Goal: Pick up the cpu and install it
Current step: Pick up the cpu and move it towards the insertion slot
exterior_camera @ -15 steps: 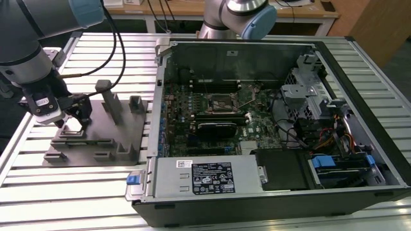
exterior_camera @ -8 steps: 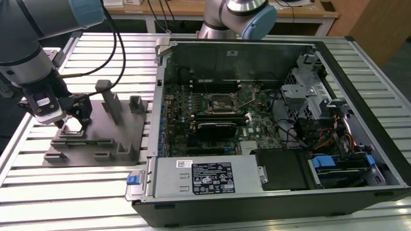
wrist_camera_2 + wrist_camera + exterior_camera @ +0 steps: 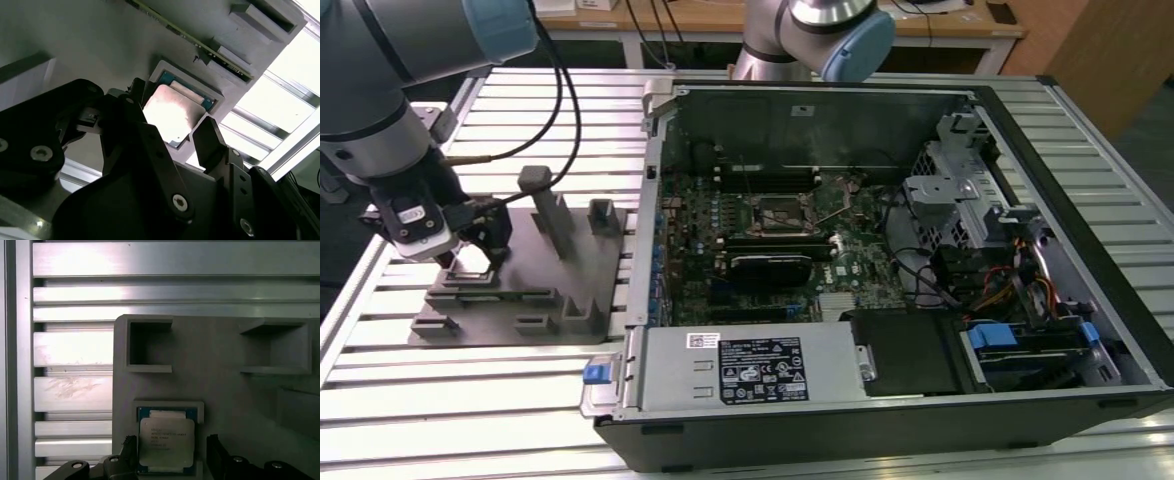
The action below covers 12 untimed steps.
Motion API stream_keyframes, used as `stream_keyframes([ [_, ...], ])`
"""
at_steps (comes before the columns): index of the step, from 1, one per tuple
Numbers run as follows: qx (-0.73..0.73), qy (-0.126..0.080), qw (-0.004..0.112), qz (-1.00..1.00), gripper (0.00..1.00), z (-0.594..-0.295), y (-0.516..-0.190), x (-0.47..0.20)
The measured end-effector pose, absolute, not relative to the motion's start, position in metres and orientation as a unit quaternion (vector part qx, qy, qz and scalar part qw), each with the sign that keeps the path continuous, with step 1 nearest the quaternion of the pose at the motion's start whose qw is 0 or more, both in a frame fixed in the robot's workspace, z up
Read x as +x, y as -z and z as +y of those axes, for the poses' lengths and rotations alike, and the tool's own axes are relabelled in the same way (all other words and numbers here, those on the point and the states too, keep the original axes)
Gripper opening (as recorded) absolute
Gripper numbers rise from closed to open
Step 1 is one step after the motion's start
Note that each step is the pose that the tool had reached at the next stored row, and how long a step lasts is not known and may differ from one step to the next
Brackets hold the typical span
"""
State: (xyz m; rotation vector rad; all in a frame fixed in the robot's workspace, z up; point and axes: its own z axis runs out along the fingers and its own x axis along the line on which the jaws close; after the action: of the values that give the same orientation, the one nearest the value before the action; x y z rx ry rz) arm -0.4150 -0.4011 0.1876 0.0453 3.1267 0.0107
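cpu [image 3: 166, 440] seated in square pocket of grey fixture plate [image 3: 225, 385], on slatted table [image 3: 454, 400] at exterior view's left, beside open PC case [image 3: 881, 435], gripper [image 3: 470, 258] directly over it, fingers [image 3: 209, 139] apart, one each side, not clamped

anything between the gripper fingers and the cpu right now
No loose object. The open gripper straddles the cpu, and in both wrist views the gaps hold just the rim of its grey holder.
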Motion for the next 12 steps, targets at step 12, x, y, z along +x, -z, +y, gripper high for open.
stream_keyframes([
  [12, 0.014, -0.004, 0.007, 1.0, 0.66, -0.3959, -0.1835, -0.4194],
])
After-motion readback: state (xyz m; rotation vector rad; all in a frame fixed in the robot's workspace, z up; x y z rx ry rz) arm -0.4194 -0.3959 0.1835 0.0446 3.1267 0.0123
